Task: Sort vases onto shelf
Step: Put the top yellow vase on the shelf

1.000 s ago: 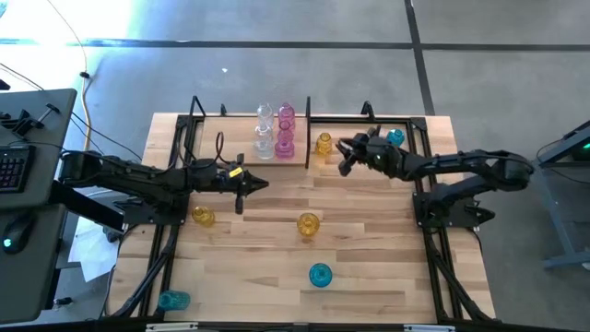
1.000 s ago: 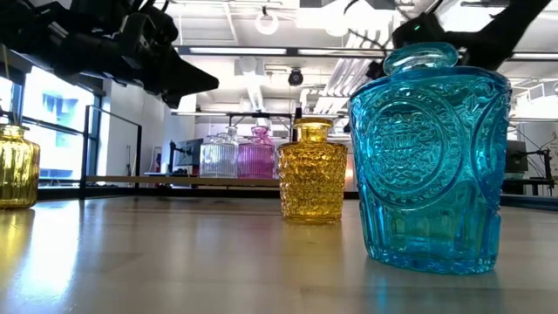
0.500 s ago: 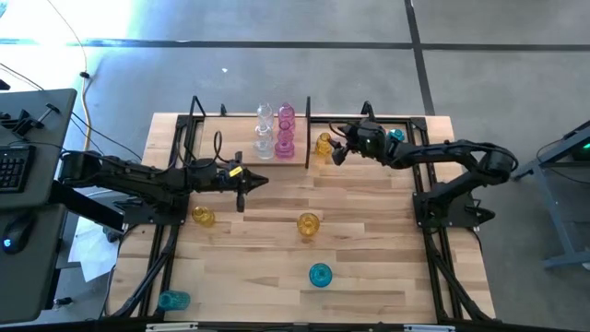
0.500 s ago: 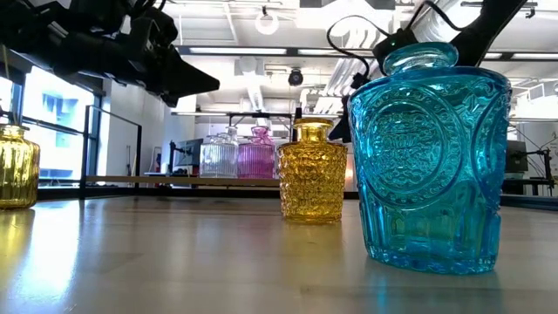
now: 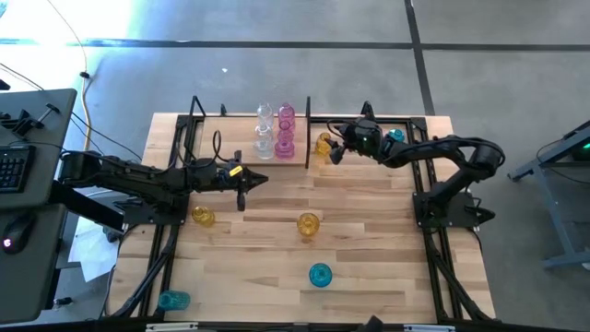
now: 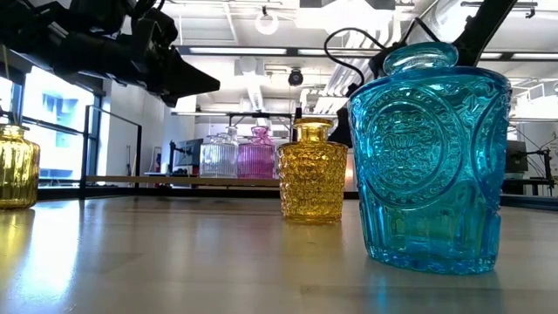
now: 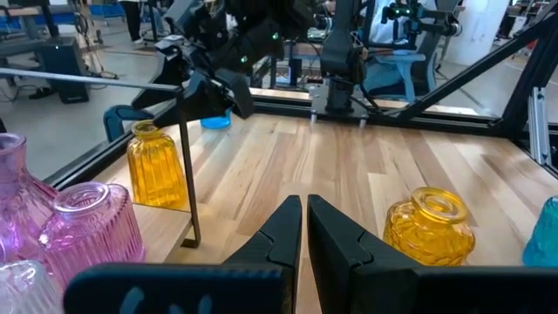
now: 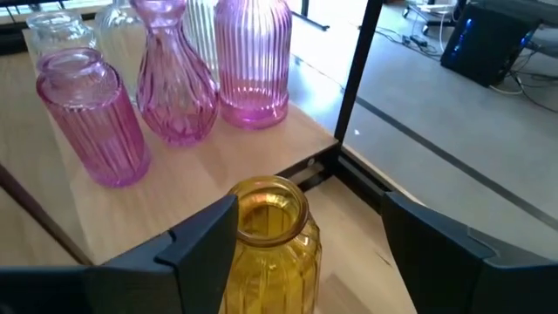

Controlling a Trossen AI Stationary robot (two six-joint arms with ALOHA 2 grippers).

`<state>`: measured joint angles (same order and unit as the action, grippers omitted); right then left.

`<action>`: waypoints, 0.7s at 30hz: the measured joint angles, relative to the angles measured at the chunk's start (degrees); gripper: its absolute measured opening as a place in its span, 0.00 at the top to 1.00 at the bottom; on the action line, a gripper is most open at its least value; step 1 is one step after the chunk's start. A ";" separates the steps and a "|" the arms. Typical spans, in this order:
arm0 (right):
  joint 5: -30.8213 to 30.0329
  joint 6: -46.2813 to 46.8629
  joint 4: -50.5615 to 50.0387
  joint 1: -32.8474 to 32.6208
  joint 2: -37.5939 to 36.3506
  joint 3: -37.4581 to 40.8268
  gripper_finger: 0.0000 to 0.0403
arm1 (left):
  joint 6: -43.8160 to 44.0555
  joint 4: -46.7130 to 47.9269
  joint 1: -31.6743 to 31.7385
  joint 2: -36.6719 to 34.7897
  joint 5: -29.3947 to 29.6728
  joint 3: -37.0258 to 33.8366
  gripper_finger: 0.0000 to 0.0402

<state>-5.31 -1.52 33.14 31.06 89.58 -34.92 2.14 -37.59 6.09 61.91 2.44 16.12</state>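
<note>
Right gripper (image 8: 301, 240) open at shelf (image 5: 350, 161) along worktop's far edge, fingers (image 8: 205, 235) straddling amber vase (image 8: 266, 240), not yet closed on it. Vase upright on worktop, just beside black post (image 8: 357, 70); pink vases (image 8: 174, 78) near on raised board. Left gripper (image 5: 241, 187) shut, hovering mid-worktop, left side.

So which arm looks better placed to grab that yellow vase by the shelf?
The right. Its open right gripper straddles the yellow vase beside the shelf. The left gripper is shut, mid-table, farther from that vase.
</note>
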 joint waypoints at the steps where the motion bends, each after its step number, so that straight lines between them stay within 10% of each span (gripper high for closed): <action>1: 0.29 0.02 0.43 0.19 0.40 -0.02 0.34 | -0.36 0.01 0.01 0.00 0.00 0.00 0.96; 21: 7.48 -0.54 3.98 1.21 2.22 -0.03 0.34 | -1.80 1.32 4.88 0.00 -0.28 0.00 0.96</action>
<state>2.17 -2.06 37.12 32.27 91.80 -34.94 0.34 -36.27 10.97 61.91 2.16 16.12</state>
